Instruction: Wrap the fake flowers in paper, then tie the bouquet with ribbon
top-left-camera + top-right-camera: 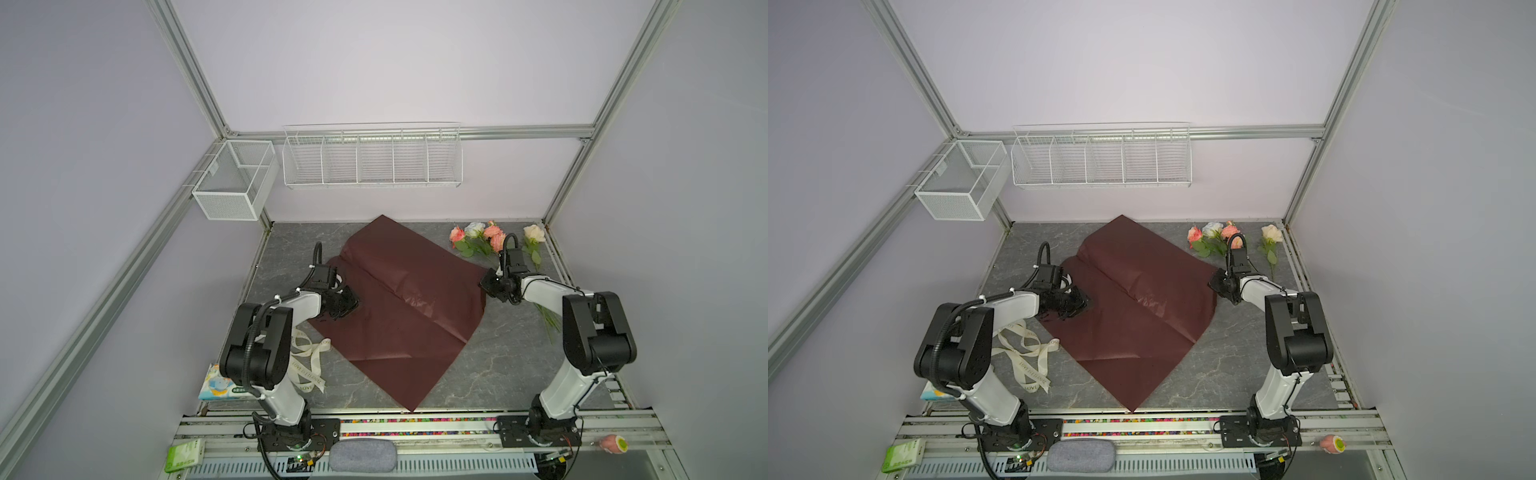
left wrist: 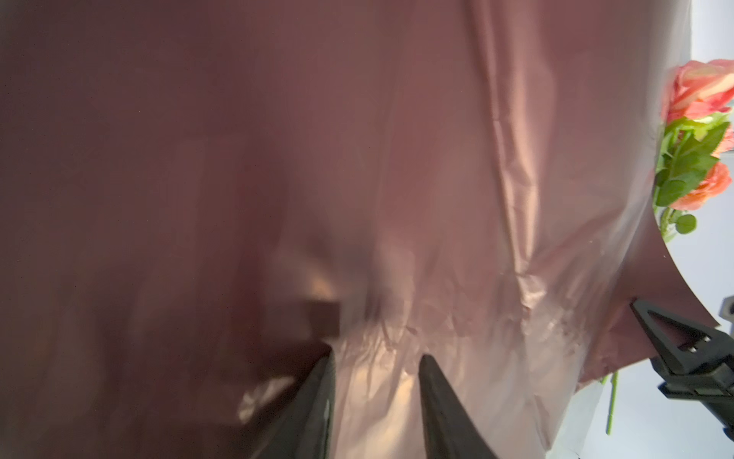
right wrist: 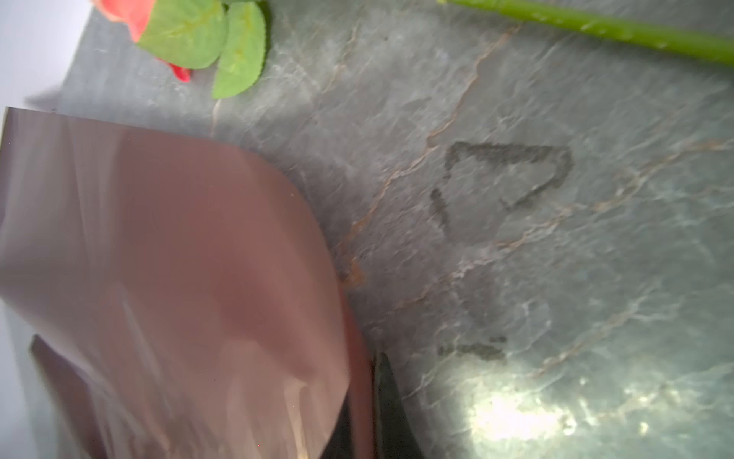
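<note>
Maroon shiny wrapping paper point(image 1: 399, 307): spread like a diamond across the middle of the grey marbled counter point(image 1: 498, 365), creased down its length. I'd guess it is laid flat so the stems can go on it before any tying.
Bouquet of fake flowers point(image 1: 478, 239): no bundle yet. Peach-pink and white-blue roses with green leaves lie loose at the far right corner of the counter, off the paper. One cream rose point(image 1: 534, 233) lies a little apart, nearer the right wall, and the long green stems run toward the right arm.
Cream ribbon with printed lettering point(image 1: 309, 361): looped on the counter by the left arm's base, just off the paper's near-left edge and handy for the knot later (untouched, by the look of it).
Left gripper point(image 2: 375, 353): down on the paper's left side, fingers apart with crinkled paper showing in the gap. I can make out no pinch.
Left arm: elbow raised, forearm reaching forward and inward, wrist tipped down at the sheet.
Right gripper point(image 1: 490, 282): closed tight on the paper's right edge, which curls up off the counter to meet it. It is held, I think, to shift or straighten the sheet.
Right arm: folded high at the elbow, forearm angled inward over the stems, gripper low and pointing left.
Stage: early. Wrapping has not begun and tying looks far off.
</note>
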`<state>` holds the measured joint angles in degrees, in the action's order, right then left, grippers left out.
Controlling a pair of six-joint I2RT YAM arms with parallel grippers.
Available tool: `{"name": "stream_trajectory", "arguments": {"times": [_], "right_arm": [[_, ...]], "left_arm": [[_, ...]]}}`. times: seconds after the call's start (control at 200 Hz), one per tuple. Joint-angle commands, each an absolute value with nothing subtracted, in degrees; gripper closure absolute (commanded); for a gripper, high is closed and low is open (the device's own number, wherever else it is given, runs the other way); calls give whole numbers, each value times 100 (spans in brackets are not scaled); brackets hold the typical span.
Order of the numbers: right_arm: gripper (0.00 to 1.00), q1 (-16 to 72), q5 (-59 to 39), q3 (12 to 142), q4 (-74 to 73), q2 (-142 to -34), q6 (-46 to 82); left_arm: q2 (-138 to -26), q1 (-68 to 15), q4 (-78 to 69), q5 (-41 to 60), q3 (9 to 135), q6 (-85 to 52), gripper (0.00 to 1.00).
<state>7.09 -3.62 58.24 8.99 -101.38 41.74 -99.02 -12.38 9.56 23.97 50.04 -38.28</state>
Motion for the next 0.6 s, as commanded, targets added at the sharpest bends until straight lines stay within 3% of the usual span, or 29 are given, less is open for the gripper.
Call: {"name": "stream_trajectory", "arguments": {"times": [0.0, 0.205, 0.27, 0.43, 0.505, 0.595], "right_arm": [[93, 677, 176, 5853, 1245, -10165, 4079], [93, 668, 392, 5909, 1622, -10072, 3620], [86, 644, 255, 5942, 1649, -9991, 3326], [55, 607, 94, 6196, 2116, -9686, 2731], [51, 597, 337, 6421, 2768, -9476, 2602], [46, 606, 684, 6570, 3659, -8966, 2730]], "left_arm": [[-10319, -1231, 805, 2104, 5444, -3666, 67], [-10751, -1230, 891, 2284, 5874, -3712, 73], [-10553, -1230, 951, 2250, 5830, -3738, 71], [-9758, -1255, 1033, 2305, 5497, -3830, 55], [-9366, -1290, 968, 2405, 5307, -3875, 48], [-8963, -1305, 1307, 2339, 5288, -4059, 47]]}}
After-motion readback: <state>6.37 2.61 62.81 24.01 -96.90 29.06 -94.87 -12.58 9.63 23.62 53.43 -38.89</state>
